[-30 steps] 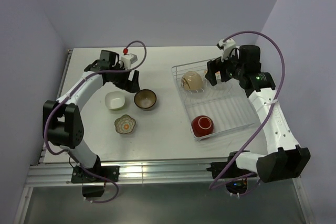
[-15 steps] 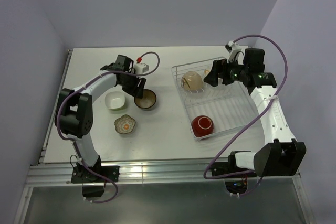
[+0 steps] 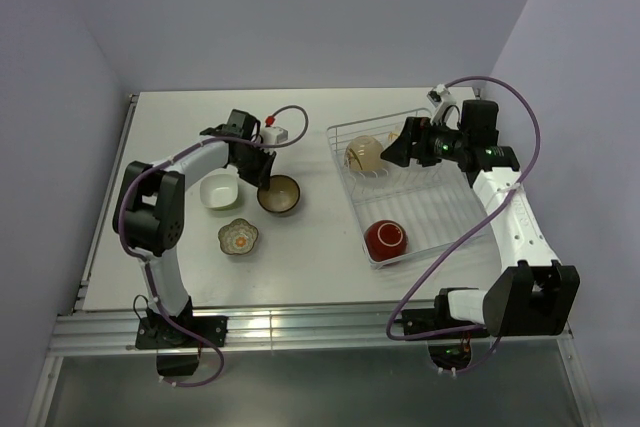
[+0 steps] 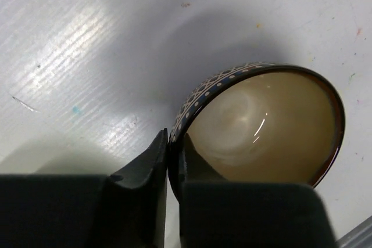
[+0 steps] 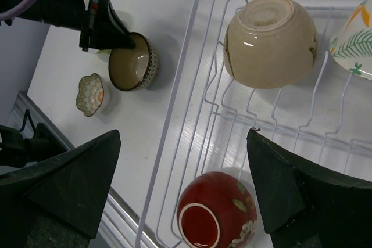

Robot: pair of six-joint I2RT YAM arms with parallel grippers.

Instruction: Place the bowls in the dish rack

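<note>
My left gripper [image 3: 262, 175] [image 4: 173, 140] is shut on the rim of the dark brown bowl [image 3: 279, 194] [image 4: 267, 126] [image 5: 132, 62], one finger inside and one outside; the bowl rests on the table. Left of it sit a white squarish bowl [image 3: 218, 190] and a flower-shaped bowl [image 3: 239, 237] [image 5: 90, 94]. The dish rack [image 3: 440, 209] [image 5: 273, 143] holds a cream bowl [image 3: 365, 154] [image 5: 270, 42] on its side, a red bowl [image 3: 385, 238] [image 5: 216, 216] and a pale leaf-patterned bowl [image 5: 354, 45]. My right gripper [image 3: 398, 152] [image 5: 185, 135] hangs open above the rack, beside the cream bowl.
The table ends at a metal rail [image 3: 300, 327] along the near edge. Lilac walls close in the back and both sides. The left arm's cable [image 3: 295, 117] loops over the table behind the brown bowl.
My left gripper swung right to the dark brown bowl and shut on its rim. The right gripper drifted a little left over the rack, still open.
</note>
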